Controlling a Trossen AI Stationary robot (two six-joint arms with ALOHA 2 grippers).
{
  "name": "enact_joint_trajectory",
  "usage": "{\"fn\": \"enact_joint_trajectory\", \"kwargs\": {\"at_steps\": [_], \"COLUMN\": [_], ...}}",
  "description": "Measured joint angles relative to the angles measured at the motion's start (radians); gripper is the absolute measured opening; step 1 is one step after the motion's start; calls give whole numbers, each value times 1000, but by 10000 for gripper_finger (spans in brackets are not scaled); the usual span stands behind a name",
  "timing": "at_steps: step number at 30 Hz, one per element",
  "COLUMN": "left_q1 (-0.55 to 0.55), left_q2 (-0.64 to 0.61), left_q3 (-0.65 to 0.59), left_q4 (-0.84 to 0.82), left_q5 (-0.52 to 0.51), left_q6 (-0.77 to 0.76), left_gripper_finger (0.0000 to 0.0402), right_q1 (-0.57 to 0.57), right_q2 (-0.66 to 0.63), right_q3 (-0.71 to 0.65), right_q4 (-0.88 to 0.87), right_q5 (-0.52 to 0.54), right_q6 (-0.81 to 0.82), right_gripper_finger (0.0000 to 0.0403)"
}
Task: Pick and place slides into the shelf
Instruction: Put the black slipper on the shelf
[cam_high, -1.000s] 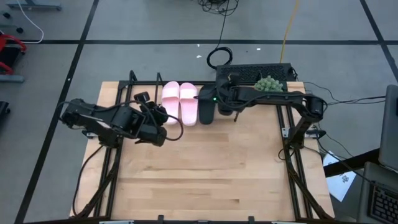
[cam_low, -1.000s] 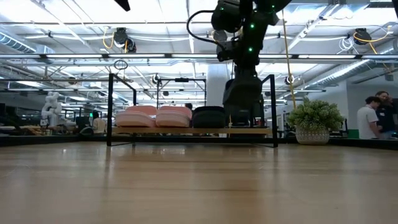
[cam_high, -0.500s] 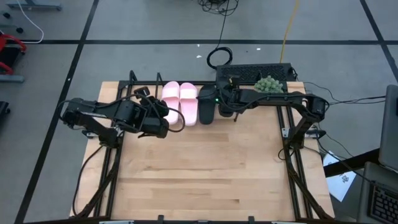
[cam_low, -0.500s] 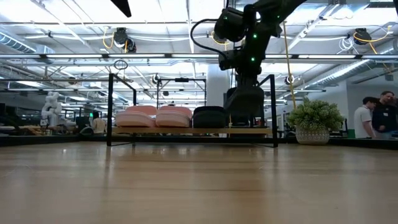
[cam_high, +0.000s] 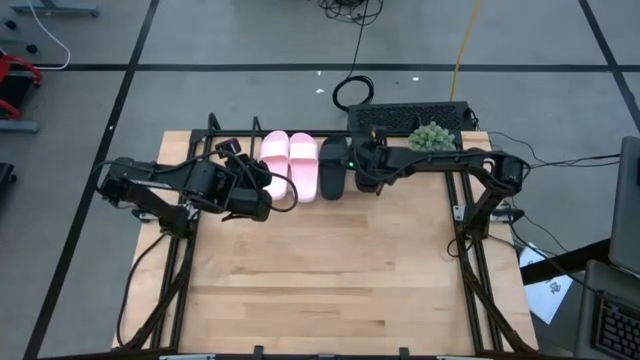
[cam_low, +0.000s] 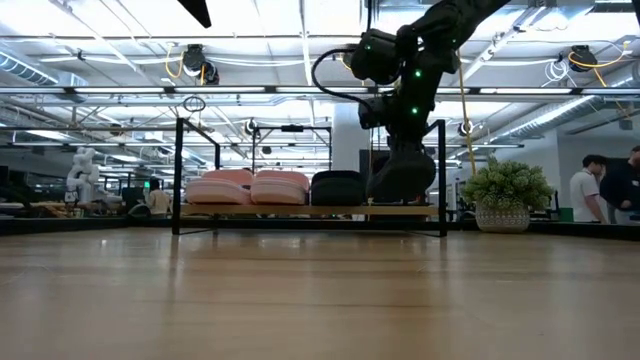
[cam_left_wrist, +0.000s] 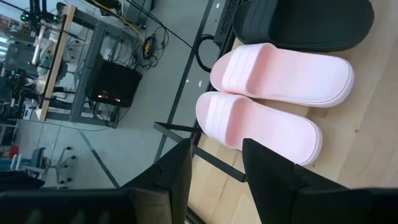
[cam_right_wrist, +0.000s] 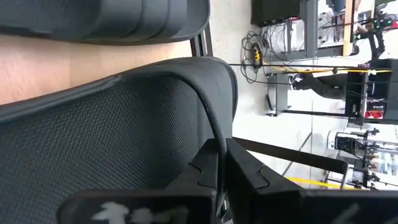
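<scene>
Two pale pink slides (cam_high: 288, 164) lie side by side on the shelf's board (cam_low: 310, 210), with one black slide (cam_high: 333, 168) to their right. My right gripper (cam_high: 364, 166) is above the board's right part, shut on the second black slide (cam_low: 400, 176), which hangs tilted just right of the first. My left gripper (cam_high: 264, 192) hovers near the pink pair's near ends, open and empty. In its wrist view the pink slides (cam_left_wrist: 273, 99) and a black slide (cam_left_wrist: 305, 25) lie beyond its fingers. My right gripper pinches the black slide's thin side rim (cam_right_wrist: 217, 134) between its two fingers (cam_right_wrist: 249, 174), one on the textured face, the other behind it. The slide hangs tilted below the gripper. Whether its lower end (cam_low: 385, 198) touches the board, I cannot tell.
The shelf's thin black rods (cam_low: 176, 175) stand at both ends of the board. A potted plant (cam_low: 505, 195) and a black keyboard-like tray (cam_high: 410, 118) sit behind the shelf's right end. Bare wooden tabletop (cam_high: 330, 280) stretches toward the near edge. People stand far off in the room.
My right gripper has moved toward the table's right edge and down, and the black slide it holds has tipped from hanging upright to slanting near the board. My left gripper has shifted a little toward the far edge and the pink slides.
</scene>
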Motion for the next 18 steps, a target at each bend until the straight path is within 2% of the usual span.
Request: {"fn": "enact_joint_trajectory", "kwargs": {"at_steps": [9, 18], "left_q1": [0, 0], "left_q2": [0, 0], "left_q3": [0, 0], "left_q4": [3, 4], "left_q5": [0, 0], "left_q6": [11, 12], "left_gripper_finger": [145, 145], "right_q1": [-4, -28], "right_q2": [1, 1], "right_q3": [-28, -28], "right_q4": [122, 127], "right_q5": [0, -29], "right_q6": [-53, -56], "right_gripper_finger": [0, 0]}}
